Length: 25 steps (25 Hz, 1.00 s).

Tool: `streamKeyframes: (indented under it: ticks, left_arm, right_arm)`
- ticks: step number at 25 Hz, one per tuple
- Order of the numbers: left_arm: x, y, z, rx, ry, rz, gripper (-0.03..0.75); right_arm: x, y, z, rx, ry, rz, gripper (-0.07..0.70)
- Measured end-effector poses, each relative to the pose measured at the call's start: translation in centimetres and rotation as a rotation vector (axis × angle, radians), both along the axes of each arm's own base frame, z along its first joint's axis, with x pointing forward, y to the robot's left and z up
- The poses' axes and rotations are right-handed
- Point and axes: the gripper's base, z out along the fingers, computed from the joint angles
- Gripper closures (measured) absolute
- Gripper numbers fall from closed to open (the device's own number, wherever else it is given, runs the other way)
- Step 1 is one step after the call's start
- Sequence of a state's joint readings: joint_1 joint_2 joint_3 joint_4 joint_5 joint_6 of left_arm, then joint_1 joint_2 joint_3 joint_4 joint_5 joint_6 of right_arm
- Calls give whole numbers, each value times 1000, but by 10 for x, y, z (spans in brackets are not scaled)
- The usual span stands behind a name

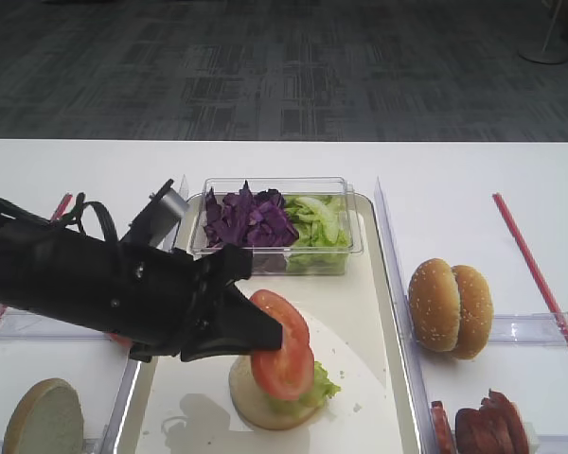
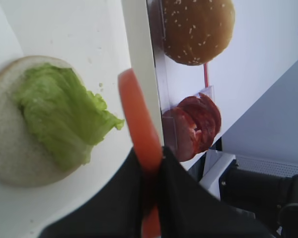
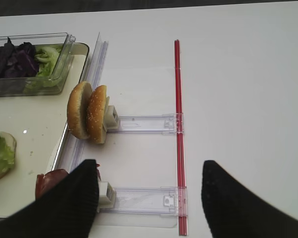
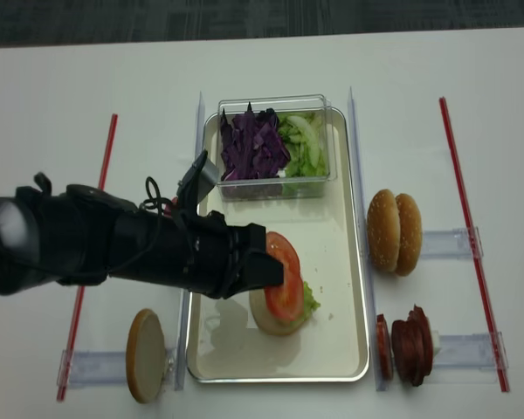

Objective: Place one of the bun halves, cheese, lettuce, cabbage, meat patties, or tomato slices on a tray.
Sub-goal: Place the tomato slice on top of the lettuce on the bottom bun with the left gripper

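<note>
Left tool [image 1: 276,333] clamped on one tomato slice [image 1: 282,344], right tool [image 3: 149,198] apart, two sesame buns [image 1: 451,307] upright

Tray [image 4: 354,262]: cream surface with glossy, metallic-looking rims. Clear plastic box [image 1: 355,248]: transparent, shiny. Table [image 1: 473,180]: smooth matt white. Tomato slice [image 1: 282,345]: moist, glossy. Sesame buns [image 1: 450,307]: rough, seeded crust. Left end effector [image 1: 270,336]: matt black covering.
</note>
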<state>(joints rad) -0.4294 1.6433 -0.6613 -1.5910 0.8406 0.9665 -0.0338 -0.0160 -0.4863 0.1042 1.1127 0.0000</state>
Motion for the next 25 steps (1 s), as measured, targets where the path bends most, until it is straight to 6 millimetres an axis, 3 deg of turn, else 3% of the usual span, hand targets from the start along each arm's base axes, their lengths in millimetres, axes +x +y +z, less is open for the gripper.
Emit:
streamKeyframes:
  ticks: [11,25]
  left_arm:
    - [6,-4,-23,-8,71,16,681]
    - [9,-3,-28,16,50,31,681]
  right_arm:
    - [0,0,0,0,0,0,153]
    - [0,0,0,7,1,-8,153]
